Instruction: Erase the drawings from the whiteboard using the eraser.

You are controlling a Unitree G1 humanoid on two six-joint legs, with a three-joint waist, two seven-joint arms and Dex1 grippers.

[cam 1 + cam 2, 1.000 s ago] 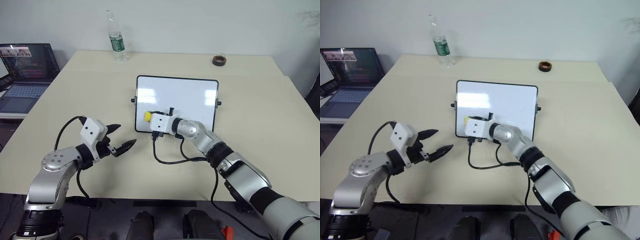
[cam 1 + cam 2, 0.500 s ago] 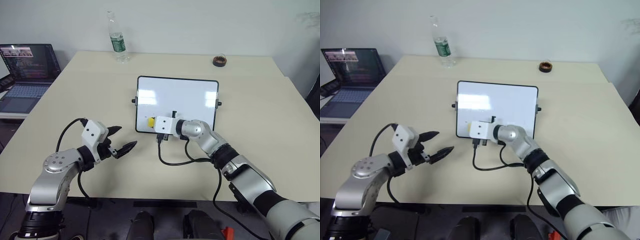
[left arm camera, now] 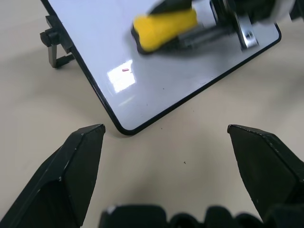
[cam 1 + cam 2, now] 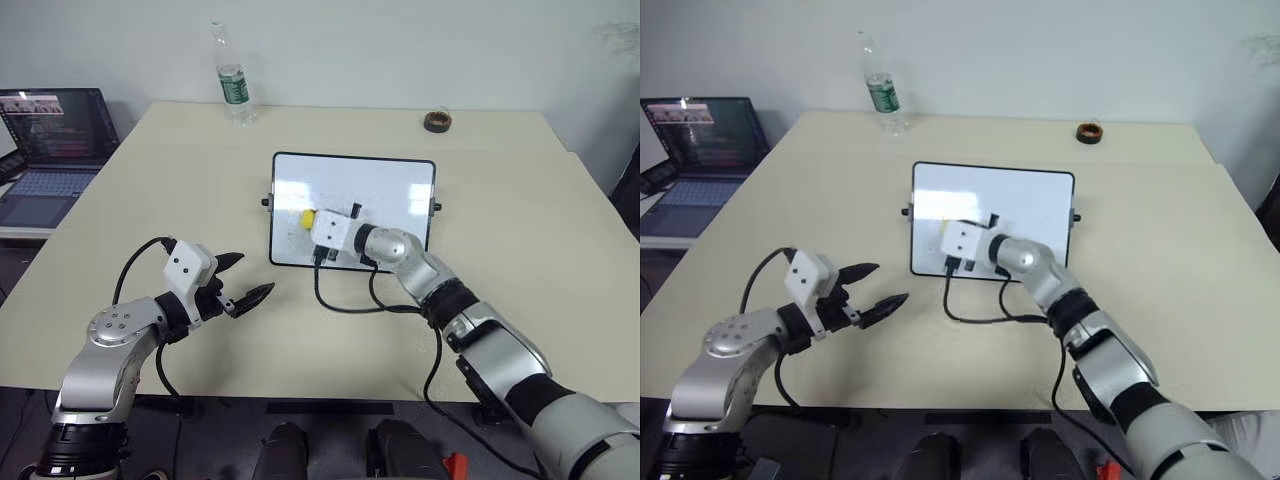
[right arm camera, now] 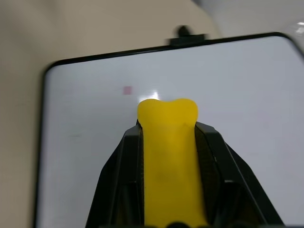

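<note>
I have the right end effector (image 5: 168,156) clamped on the eraser (image 4: 309,217), light, slightly soft, gripped mid-length, at the whiteboard's (image 4: 390,190) 8 o'clock. Left end effector (image 4: 243,280) hangs open, empty.

My right arm reaches forward and across toward the left, its wrist low over the near left part of the whiteboard (image 4: 380,190). My right gripper (image 4: 312,219) points left and slightly down, its two black fingers (image 5: 122,180) clamped against the sides of the yellow eraser (image 5: 170,156), which sticks out past their tips. My left arm is bent at the near left, elbow out, forearm angled toward the right. My left gripper (image 4: 248,281) hangs above the table with its fingers (image 3: 71,171) spread wide apart, gripping nothing.
</note>
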